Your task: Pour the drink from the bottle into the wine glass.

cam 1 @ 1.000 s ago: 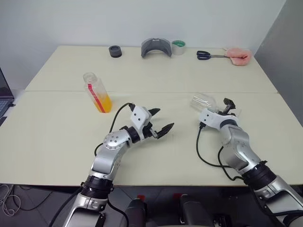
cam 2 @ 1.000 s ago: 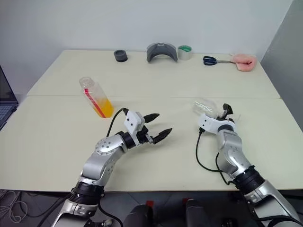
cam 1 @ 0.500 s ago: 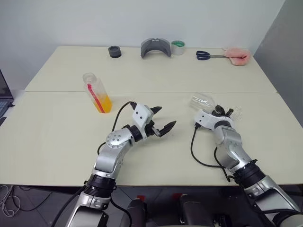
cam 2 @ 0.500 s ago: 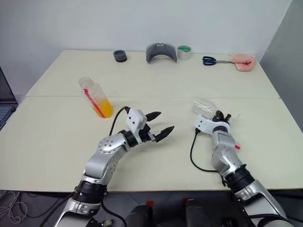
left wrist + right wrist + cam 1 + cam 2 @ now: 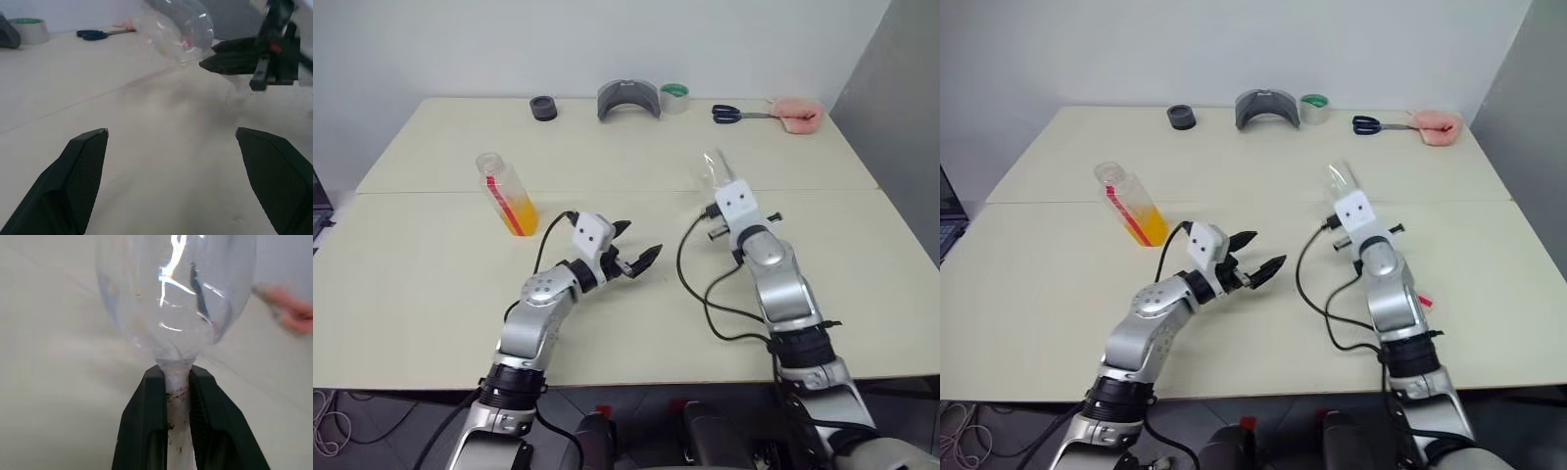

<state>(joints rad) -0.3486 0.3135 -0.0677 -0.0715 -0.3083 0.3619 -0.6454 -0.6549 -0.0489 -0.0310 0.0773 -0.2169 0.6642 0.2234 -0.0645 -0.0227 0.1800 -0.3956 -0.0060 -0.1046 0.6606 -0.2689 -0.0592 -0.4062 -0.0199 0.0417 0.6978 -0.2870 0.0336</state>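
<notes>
Right wrist view had the wine glass (image 5: 176,303) front and centre, its clear bowl looming above two black fingers (image 5: 146,421) that were pinched tight on the thin stem. From the head camera, the right gripper (image 5: 721,186) carried that glass raised off the cream table (image 5: 431,294), bowl tipped away toward the far side, over the seam between the two tabletops. Over on the robot's left sat the bottle (image 5: 505,193), upright, with the drink (image 5: 521,211) pooled orange in its lower part and a red strip running down its side. It stood well apart from the glass. Between them hung the left gripper (image 5: 636,257), fingers spread wide with nothing between them, hovering just above the tabletop and aimed toward the right arm. Along the far edge lay a black ring (image 5: 543,108), a grey curved piece (image 5: 628,100), a roll of tape (image 5: 674,97), scissors (image 5: 734,114) and a pink cloth (image 5: 797,114).
</notes>
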